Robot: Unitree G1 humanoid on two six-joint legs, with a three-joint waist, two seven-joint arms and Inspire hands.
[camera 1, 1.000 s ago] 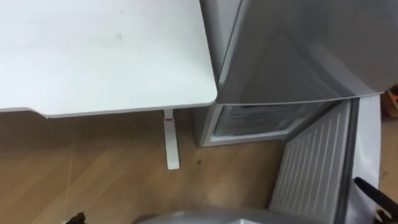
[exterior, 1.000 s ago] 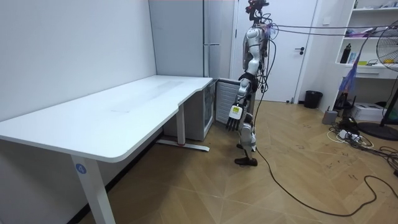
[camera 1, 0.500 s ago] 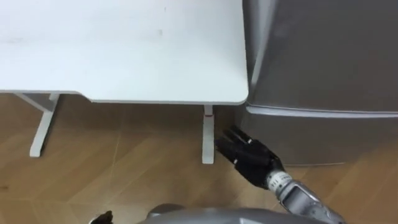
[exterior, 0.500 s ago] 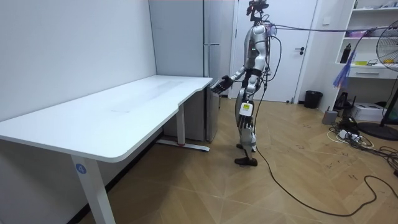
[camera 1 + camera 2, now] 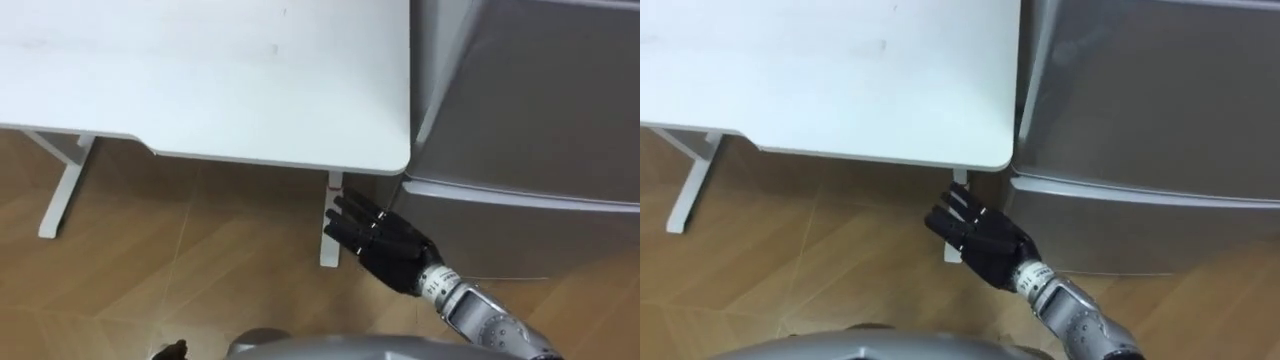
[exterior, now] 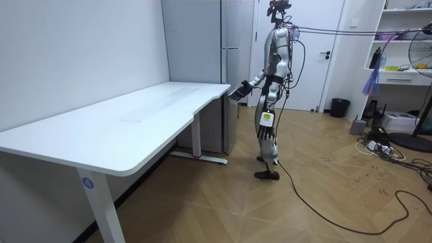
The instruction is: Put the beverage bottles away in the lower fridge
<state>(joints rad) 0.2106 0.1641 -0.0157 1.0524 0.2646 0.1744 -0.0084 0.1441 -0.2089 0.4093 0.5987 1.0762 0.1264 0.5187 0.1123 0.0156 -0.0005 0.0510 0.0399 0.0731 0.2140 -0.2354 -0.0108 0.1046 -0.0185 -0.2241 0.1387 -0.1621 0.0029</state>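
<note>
The room view shows the robot standing at the table's end, facing the fridge, with its left hand (image 6: 264,119) hanging by its thigh. Whether that hand is open I cannot tell. In the eye views the white table (image 5: 200,80) lies up and left of the right hand (image 5: 385,250). That hand is held out flat and empty, fingers straight and spread, just beside the table leg (image 5: 330,255). To its right stands the grey fridge (image 5: 520,100), its lower door (image 5: 500,235) closed.
</note>
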